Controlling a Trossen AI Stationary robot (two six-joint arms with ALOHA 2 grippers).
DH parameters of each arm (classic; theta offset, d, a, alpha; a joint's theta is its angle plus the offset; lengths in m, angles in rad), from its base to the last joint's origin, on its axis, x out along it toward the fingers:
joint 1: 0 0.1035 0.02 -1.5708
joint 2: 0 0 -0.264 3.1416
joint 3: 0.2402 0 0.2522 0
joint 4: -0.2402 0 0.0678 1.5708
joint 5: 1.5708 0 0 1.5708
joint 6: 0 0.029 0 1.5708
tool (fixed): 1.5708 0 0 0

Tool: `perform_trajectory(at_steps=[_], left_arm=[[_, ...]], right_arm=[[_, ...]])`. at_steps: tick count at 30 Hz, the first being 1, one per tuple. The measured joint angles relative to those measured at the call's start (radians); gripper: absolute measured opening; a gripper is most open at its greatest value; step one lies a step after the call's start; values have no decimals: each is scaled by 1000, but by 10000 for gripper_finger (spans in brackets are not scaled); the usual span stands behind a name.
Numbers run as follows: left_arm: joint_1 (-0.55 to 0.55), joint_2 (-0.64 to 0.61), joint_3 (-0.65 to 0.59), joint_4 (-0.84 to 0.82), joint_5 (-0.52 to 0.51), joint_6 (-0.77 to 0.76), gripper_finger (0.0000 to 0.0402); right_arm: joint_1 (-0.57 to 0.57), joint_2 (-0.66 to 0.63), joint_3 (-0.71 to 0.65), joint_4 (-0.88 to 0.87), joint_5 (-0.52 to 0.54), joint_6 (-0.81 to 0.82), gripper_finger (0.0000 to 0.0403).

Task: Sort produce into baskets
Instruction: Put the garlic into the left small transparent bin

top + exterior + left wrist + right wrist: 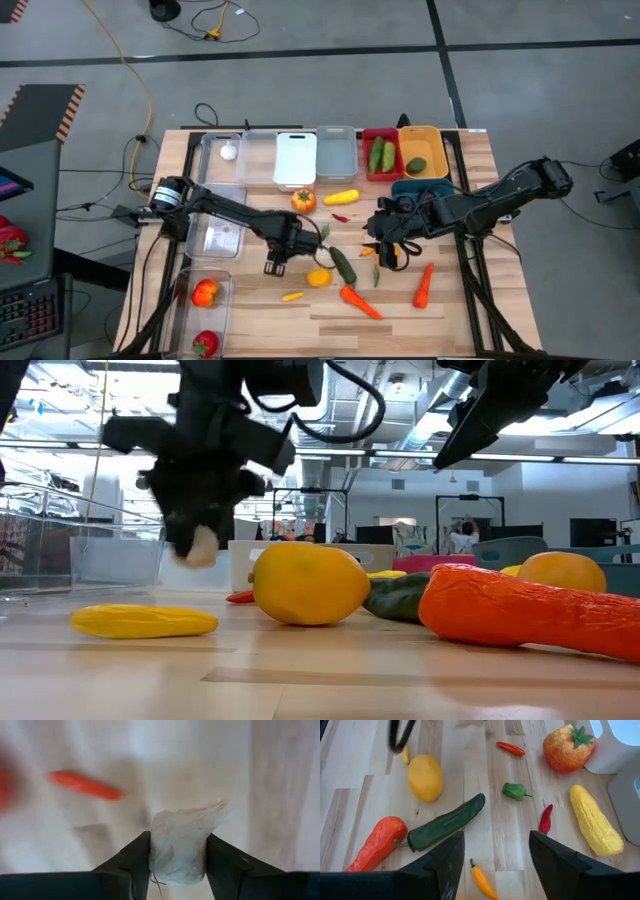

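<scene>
A: What's closest to the lens on your end?

B: In the low view, an orange carrot (530, 618) fills the near right, with a yellow lemon (308, 585) to its left and a dark green cucumber (400, 596) between them. A small yellow chili (143, 621) lies off to the left.

A: And the piece I'm working?

B: A white garlic (182, 845). I have it pinched between the left gripper (177, 857) fingers, lifted off the table (450, 310). From above, that gripper (277, 262) hangs over the wood left of the lemon (319, 277).

A: Right arm?

B: The right gripper (492, 852) is spread and holding nothing. It hovers over the middle of the table, above the cucumber (445, 824), a small green pepper (514, 791) and a red chili (546, 818). Its wrist view also shows a tiny orange chili (483, 881) near its fingers, a long yellow vegetable (595, 820) and an orange tomato (568, 747) beside the white basket (615, 745).

A: The baskets?

B: They sit in a row along the far edge: clear basket (222, 152) with another garlic (229, 152), white basket (296, 158), grey basket (336, 152), red basket (381, 155) with two green cucumbers, orange-yellow basket (423, 152) with a green piece. A teal basket (420, 187) lies just in front of that one. Two clear bins run down the left side, the nearer bin (200, 310) holding two red tomatoes.
</scene>
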Motion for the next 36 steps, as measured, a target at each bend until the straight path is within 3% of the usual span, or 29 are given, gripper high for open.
perform_trajectory(at_steps=[9, 19, 30, 36], left_arm=[[173, -150, 30, -157, -138, 30, 143], [464, -392, -2, -223, -237, 62, 143], [843, -531, -186, -192, -302, 66, 144], [942, -531, -275, -106, -292, 104, 144]], right_arm=[[0, 0, 0, -4, 0, 0, 250], [0, 0, 0, 1, 0, 7, 250], [0, 0, 0, 1, 0, 8, 250], [0, 0, 0, 1, 0, 10, 250]])
